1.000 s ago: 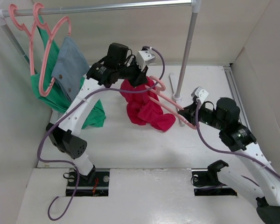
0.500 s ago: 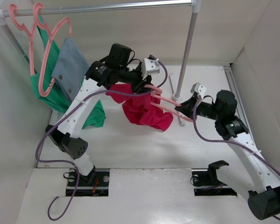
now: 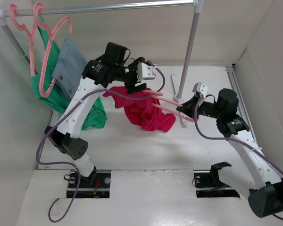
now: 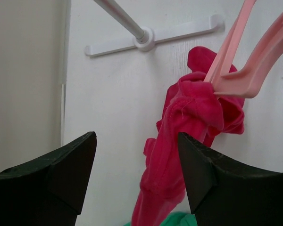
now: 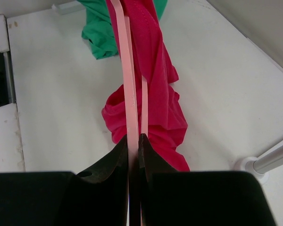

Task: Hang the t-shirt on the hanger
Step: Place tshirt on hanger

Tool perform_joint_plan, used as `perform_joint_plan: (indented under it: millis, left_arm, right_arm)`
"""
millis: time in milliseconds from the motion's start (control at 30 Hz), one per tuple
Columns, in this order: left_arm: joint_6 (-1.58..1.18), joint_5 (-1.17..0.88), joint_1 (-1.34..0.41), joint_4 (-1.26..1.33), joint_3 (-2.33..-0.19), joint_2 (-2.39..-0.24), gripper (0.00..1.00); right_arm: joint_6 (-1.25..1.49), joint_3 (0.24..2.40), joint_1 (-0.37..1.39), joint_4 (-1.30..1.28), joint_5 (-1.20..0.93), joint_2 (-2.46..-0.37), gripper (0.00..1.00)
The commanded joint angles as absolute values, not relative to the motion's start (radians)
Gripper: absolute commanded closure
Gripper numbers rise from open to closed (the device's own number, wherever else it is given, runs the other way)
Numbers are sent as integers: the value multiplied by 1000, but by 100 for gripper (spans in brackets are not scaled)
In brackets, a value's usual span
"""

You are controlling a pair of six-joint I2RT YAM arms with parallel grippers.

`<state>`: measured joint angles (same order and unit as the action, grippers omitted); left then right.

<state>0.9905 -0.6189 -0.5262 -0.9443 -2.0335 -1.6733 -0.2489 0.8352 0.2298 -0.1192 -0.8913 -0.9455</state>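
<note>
From above, the left claw (image 3: 137, 87) hangs over the shirt (image 3: 147, 115); how far open it is can't be made out from here. The right claw (image 3: 183, 109) holds one end of the hanger (image 3: 167, 101), which juts out level toward the left arm. The shirt is bunched on the hanger's far end and sags to the table (image 3: 132, 146), with a flap stretching left under the left arm. The rack pole (image 3: 189, 47) stands just behind. The green garment (image 3: 92, 117) and the denim (image 3: 68, 66) hang on the rack at the left.

In the left wrist view, the left claw (image 4: 137, 139) is spread wide, with nothing between its fingers (image 4: 70, 165). Beyond them the shirt (image 4: 188, 113) hangs in a twisted clump off the hanger's tip (image 4: 254, 70), near the pole's foot (image 4: 146, 35).

In the right wrist view, the right claw (image 5: 133, 139) is pinched tight on the hanger's thin bar (image 5: 129, 94). The shirt (image 5: 158, 94) is draped along that bar and pools on the table. A bit of green (image 5: 101, 33) lies past it.
</note>
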Motion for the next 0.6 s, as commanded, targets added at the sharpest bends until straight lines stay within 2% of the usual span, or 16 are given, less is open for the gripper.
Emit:
perform_joint_plan:
  millis: [0, 167, 433, 567]
  left_arm:
    - [1110, -679, -505, -1005, -2034, -1637, 32]
    - [1158, -680, -505, -974, -1921, -1637, 32]
    - [1226, -770, -505, -1055, -1939, -1646, 32]
    - [978, -720, -465, -815, -1939, -1637, 35]
  right_arm:
    - [-250, 873, 219, -9, -917, -940, 100]
    - [-250, 882, 219, -9, -927, -940, 100]
    - [-241, 882, 219, -9, -925, -952, 100]
    - [-241, 882, 219, -9, -904, -963, 100]
